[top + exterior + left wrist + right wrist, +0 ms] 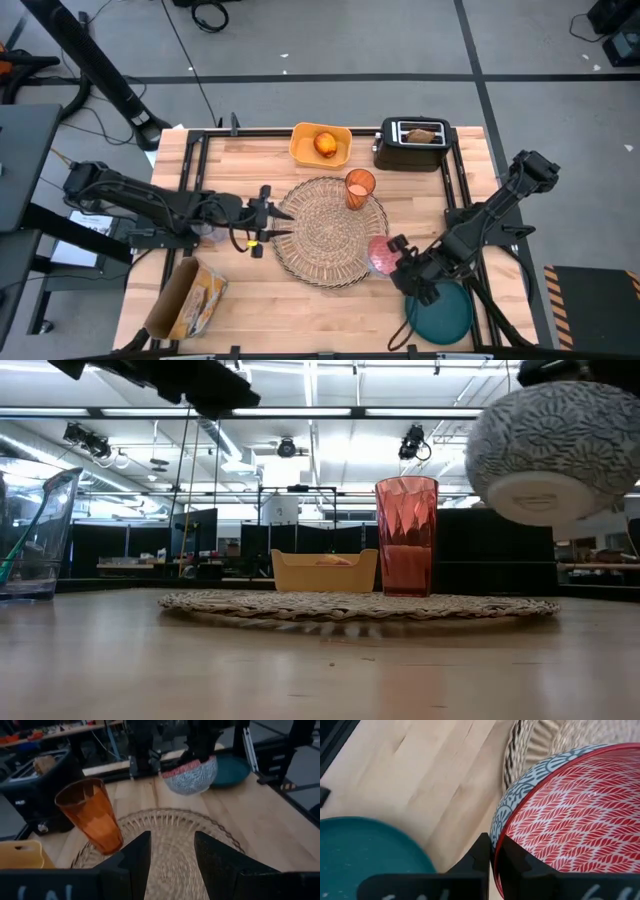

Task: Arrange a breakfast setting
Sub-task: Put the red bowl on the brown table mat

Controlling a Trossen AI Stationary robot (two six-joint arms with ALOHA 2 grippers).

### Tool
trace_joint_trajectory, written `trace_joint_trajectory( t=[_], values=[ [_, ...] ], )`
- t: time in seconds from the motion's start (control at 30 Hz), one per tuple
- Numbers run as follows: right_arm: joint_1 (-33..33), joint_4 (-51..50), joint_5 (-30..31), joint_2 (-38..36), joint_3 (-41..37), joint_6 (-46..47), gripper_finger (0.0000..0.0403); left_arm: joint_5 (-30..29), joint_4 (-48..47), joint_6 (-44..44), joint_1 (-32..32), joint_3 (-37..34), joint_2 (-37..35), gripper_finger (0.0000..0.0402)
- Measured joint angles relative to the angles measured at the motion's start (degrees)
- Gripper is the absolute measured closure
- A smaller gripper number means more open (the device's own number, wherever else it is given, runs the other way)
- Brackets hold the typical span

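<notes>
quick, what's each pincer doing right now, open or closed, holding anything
Left pincer: open, empty, over the straw placemat.
Right pincer: shut on the rim of the small pink bowl, lifted off the table.

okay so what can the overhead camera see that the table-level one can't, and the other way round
Only the high view shows the toaster with toast, the teal plate, and both grippers in full: the left gripper open at the placemat's edge, the right gripper shut on the bowl's rim. Only the low view shows the bowl off the table and a spoon standing in a clear container. Both show placemat, orange cup and yellow tray.
</notes>
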Motion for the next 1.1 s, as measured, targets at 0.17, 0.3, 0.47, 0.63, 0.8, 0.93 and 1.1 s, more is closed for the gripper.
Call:
trace_joint_trajectory(
  t=[0.17, 0.3, 0.47, 0.63, 0.8, 0.93, 1.1],
  values=[
    [-2.95, 4.13, -1.26, 0.03, 0.00, -7.70, 0.0381, -0.25, -4.76, -0.51, 0.38, -0.02, -3.76, 0.0241],
    [-4.40, 7.34, -1.91, 1.81, 1.01, -13.89, 0.0381, -1.11, -8.08, -1.94, 0.97, -0.02, -6.07, 0.0242],
    [-8.09, 5.17, -3.94, 8.84, 6.57, -22.06, 0.0381, -1.14, -9.53, -3.02, 1.99, -0.02, -6.76, 0.0242],
    [-14.96, 1.76, -5.80, 15.49, 12.25, -30.02, 0.0381, -1.23, -9.99, -2.99, 3.85, -0.04, -6.69, 0.0242],
    [-20.50, 0.44, -5.68, 22.58, 17.96, -37.33, 0.0381, -1.31, -11.78, -2.99, 5.52, -0.04, -6.69, 0.0242],
    [-23.32, -1.75, -5.69, 28.31, 22.09, -41.87, 0.0381, -1.33, -14.25, -2.60, 5.58, -0.04, -7.98, 0.0242],
    [-26.69, -5.33, -2.30, 32.12, 26.16, -41.90, 0.0381, -1.33, -17.30, -2.55, 5.58, -0.02, -11.29, 0.0241]
  ],
)
